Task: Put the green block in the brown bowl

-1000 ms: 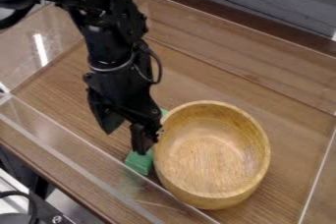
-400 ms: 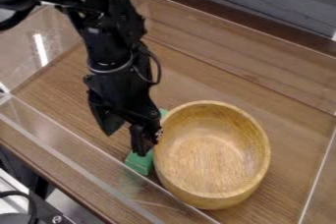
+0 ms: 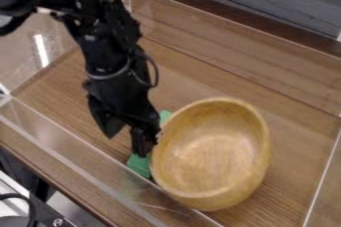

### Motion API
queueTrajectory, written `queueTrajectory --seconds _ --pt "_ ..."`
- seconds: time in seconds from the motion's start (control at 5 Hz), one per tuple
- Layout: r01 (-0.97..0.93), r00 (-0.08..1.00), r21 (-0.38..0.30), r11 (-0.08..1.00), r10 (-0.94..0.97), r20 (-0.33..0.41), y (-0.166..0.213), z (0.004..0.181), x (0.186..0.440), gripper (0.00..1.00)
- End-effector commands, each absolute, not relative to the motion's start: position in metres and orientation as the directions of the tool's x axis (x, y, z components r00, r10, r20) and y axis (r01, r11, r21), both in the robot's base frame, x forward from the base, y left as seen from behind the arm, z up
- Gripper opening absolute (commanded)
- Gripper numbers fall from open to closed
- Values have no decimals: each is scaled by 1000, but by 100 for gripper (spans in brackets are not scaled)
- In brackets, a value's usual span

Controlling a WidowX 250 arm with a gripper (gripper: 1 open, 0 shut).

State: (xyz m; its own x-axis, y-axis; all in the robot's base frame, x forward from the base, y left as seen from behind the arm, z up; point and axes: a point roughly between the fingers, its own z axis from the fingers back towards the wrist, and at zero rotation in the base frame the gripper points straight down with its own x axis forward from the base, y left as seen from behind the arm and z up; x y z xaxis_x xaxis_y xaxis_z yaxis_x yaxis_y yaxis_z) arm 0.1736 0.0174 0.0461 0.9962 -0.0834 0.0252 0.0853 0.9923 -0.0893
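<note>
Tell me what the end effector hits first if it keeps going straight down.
Most likely the flat bright green block, showing just below the open end effector. The round light-brown wooden bowl sits beside it, its rim close to one finger; depth from this single view is uncertain.

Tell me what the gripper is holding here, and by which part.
Nothing is held. The gripper is open and points down above the green block, which lies on the table against the tilted brown bowl.
</note>
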Motion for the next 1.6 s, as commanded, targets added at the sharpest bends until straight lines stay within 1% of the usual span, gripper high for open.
queueTrajectory --seconds 0.0,0.2,0.4,1.4 --pt "77 996 -88 993 -73 57 19 43 179 100" --pt "75 996 -93 993 -70 63 20 36 180 100" --pt "70 996 -99 993 -63 67 20 30 180 0" --pt "48 999 -132 990 -48 7 22 60 185 0"
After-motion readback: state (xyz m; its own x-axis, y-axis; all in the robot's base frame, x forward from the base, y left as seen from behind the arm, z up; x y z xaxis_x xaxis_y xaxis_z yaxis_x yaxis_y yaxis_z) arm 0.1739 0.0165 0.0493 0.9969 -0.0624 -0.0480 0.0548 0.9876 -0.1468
